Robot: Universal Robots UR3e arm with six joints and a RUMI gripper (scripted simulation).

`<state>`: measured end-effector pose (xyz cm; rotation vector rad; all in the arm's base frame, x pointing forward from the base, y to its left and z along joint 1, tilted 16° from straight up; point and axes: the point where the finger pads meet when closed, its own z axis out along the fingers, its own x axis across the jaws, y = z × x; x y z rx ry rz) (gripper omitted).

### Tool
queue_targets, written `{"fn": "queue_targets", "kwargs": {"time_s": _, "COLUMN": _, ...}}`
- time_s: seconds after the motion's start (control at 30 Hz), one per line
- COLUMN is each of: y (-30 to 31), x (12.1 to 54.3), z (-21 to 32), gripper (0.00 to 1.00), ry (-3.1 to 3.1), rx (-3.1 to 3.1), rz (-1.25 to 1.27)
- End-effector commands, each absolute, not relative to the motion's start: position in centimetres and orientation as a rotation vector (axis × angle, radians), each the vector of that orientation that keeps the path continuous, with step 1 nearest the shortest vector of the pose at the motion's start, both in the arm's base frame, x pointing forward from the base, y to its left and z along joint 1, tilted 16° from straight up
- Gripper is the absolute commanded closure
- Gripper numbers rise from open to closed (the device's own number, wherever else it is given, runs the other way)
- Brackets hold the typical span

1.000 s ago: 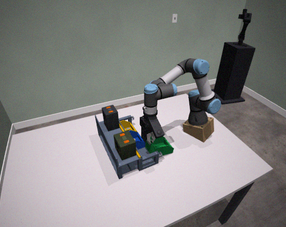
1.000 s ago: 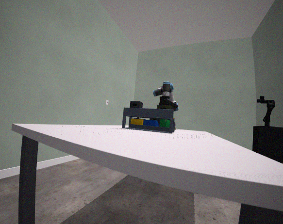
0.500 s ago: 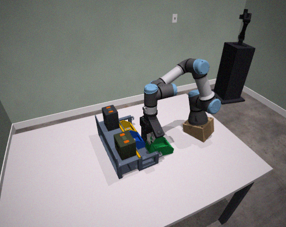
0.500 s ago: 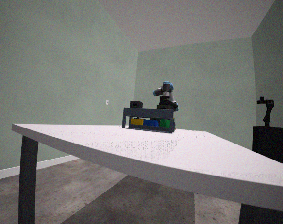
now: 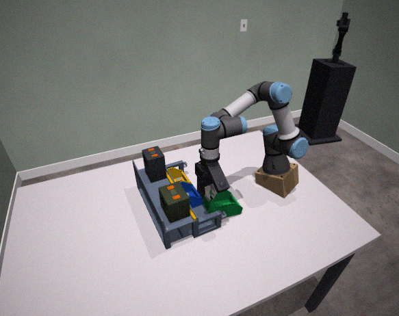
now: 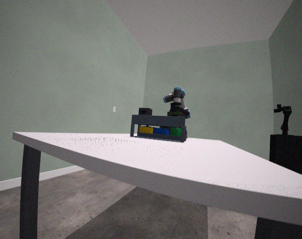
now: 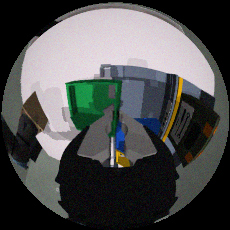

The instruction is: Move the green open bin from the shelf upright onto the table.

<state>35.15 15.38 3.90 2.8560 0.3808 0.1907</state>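
Note:
The green open bin (image 5: 226, 205) (image 6: 175, 131) (image 7: 86, 104) sits at the right end of the grey shelf's (image 5: 180, 226) (image 6: 158, 120) (image 7: 139, 94) lower level, and its front sticks out towards the table. My gripper (image 5: 210, 195) (image 7: 115, 111) reaches straight down at the bin's shelf-side wall and is shut on that thin green wall. The bin stands upright. I cannot make out its parts. In the exterior view the shelf hides the fingers.
A blue bin (image 5: 193, 195) (image 6: 160, 131) (image 7: 149, 125) and a yellow bin (image 5: 177, 175) (image 6: 145, 130) sit beside the green one in the shelf. A black box (image 5: 153, 163) and an olive box (image 5: 174, 202) stand on top. The arm's tan pedestal (image 5: 277, 181) is to the right.

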Motion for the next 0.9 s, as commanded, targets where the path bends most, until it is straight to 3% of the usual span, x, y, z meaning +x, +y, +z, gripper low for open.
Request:
{"fn": "queue_targets", "kwargs": {"time_s": 0.0, "y": 15.42, "x": 35.22, "z": 4.0, "gripper": 1.0, "ry": 0.381, "rx": 2.856, "rz": 0.196}}
{"fn": "queue_targets", "kwargs": {"time_s": 0.87, "y": 15.49, "x": 35.15, "z": 4.33, "gripper": 1.0, "ry": 0.381, "rx": 2.856, "rz": 0.196}}
